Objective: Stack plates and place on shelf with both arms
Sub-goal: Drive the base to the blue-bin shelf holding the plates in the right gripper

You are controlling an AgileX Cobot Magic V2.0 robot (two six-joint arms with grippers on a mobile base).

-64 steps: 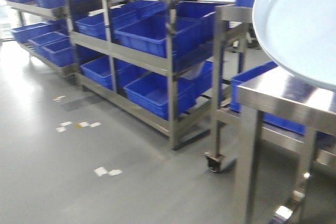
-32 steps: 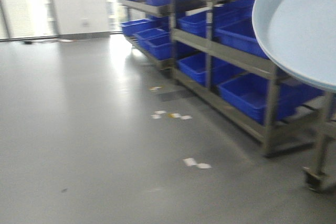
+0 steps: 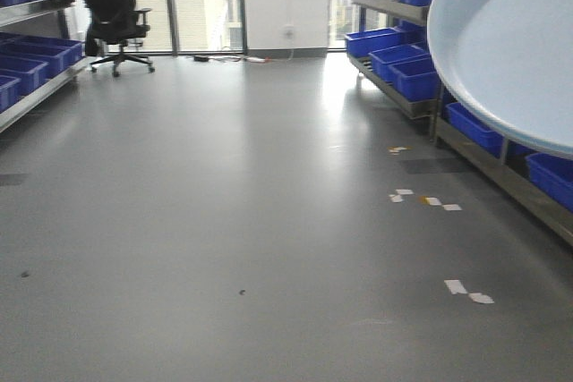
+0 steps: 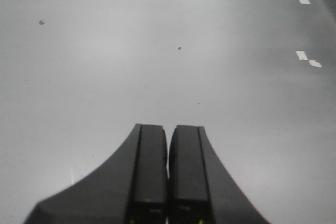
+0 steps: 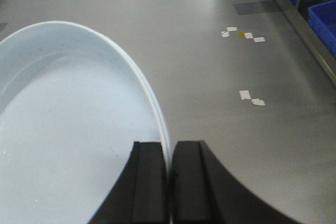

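Pale blue-white plate was gripped by its rim, which was clamped between the fingers of the right hand. The plate spread out to that hand's left, above the grey floor. Whether a second plate was stacked with it could not be told. The left hand was closed and empty, its fingers pressed together over bare floor.
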